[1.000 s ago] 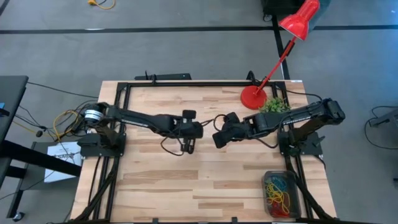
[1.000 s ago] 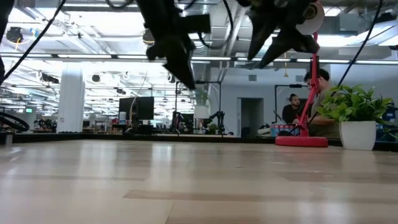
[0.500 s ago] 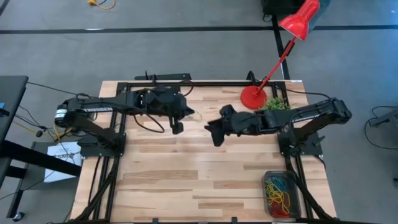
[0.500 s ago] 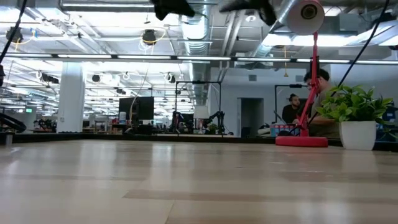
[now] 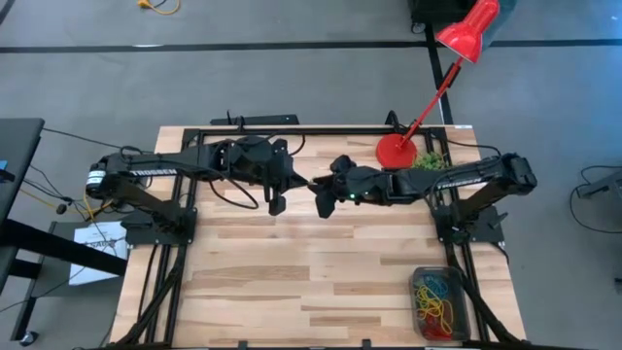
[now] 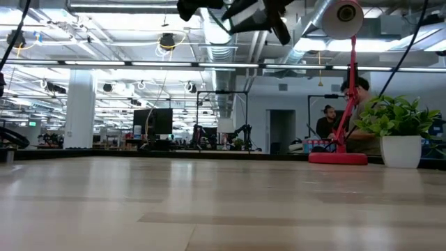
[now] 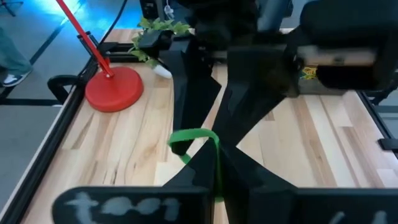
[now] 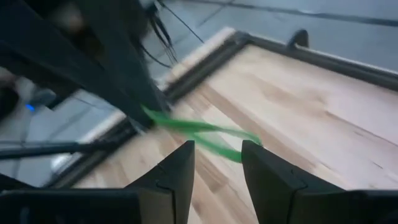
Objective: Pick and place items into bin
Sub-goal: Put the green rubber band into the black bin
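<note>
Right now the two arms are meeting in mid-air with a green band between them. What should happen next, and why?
Probably the right pincer should close on the green band. The left pincer is shut on that band and holds it up above the table, and the band's free end lies just ahead of the right pincer's open fingers. The bin sits on the right arm's side, so a handover looks sensible.
</note>
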